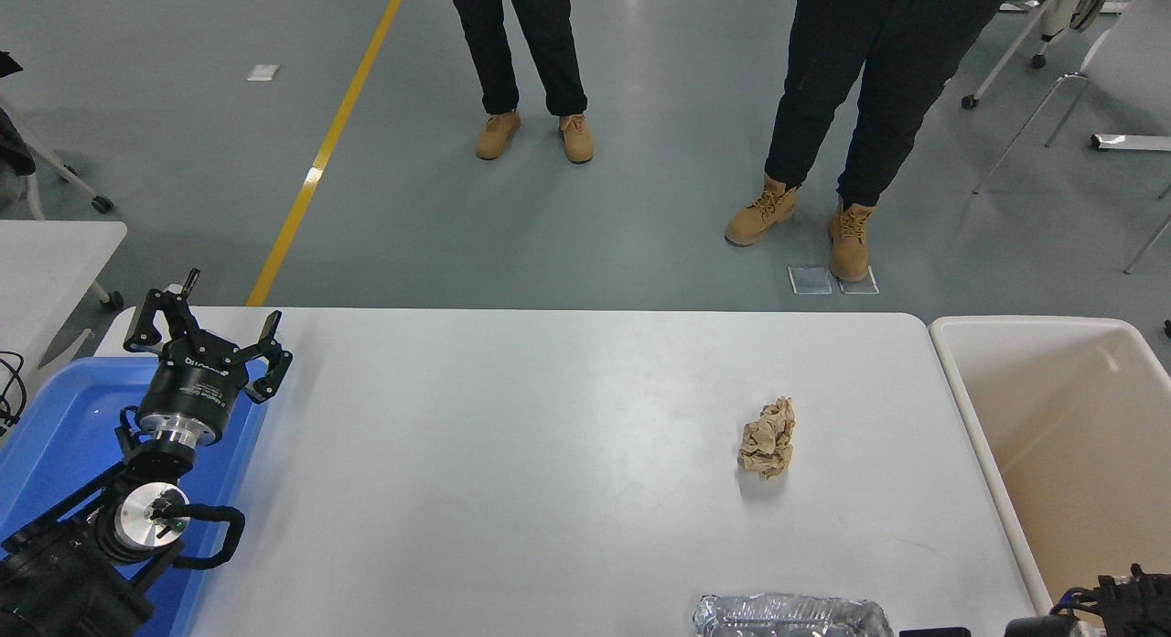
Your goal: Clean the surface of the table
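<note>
The white table surface [512,454] fills the middle of the head view. On its right half lies a crumpled brown paper ball [767,437]. A crinkled silver foil wrapper [791,616] rests at the table's front edge, partly cut off by the picture. My left gripper [206,330] is parked open and empty at the table's left end, above the blue bin. Only a bit of my right arm [1111,596] shows at the bottom right corner. A thin sliver of the right gripper [935,631] peeks over the bottom edge, right of the wrapper.
A blue bin [55,436] sits at the left end of the table and a beige bin [1070,436] at the right end. Two people in tan boots [535,134] [805,225] stand on the floor beyond the far edge. A smaller white table [46,253] is at the left.
</note>
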You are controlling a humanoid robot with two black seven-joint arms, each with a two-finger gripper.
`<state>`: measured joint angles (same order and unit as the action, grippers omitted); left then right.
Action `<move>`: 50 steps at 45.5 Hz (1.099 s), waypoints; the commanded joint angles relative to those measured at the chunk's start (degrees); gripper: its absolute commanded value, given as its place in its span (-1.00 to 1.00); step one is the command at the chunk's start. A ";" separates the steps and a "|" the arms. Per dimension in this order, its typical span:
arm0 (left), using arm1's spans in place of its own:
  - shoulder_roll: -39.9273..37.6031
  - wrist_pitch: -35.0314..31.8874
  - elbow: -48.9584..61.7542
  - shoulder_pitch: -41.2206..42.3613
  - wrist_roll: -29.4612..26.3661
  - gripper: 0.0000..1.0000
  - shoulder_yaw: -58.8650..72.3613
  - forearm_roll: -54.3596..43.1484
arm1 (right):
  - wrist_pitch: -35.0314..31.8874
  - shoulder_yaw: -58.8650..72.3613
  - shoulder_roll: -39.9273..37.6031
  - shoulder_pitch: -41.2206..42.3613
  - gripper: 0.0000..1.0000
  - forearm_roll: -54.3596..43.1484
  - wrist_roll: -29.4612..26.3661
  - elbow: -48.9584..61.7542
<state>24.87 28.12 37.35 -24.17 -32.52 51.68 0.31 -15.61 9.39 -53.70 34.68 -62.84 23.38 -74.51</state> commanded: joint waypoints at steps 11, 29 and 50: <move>0.00 0.00 0.00 0.00 0.00 0.98 0.00 0.04 | 4.09 -0.42 2.02 -1.63 0.98 -0.27 0.00 0.77; 0.00 0.00 0.00 0.00 0.00 0.98 0.00 0.04 | 6.02 -0.34 4.31 -1.72 0.95 -0.88 0.00 2.27; 0.00 0.00 0.00 0.00 0.00 0.98 0.00 -0.05 | 8.66 -0.16 5.19 -2.60 0.56 -6.33 0.18 3.24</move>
<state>24.87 28.12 37.35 -24.17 -32.52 51.68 0.30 -8.74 9.05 -49.13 32.41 -66.25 23.49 -71.71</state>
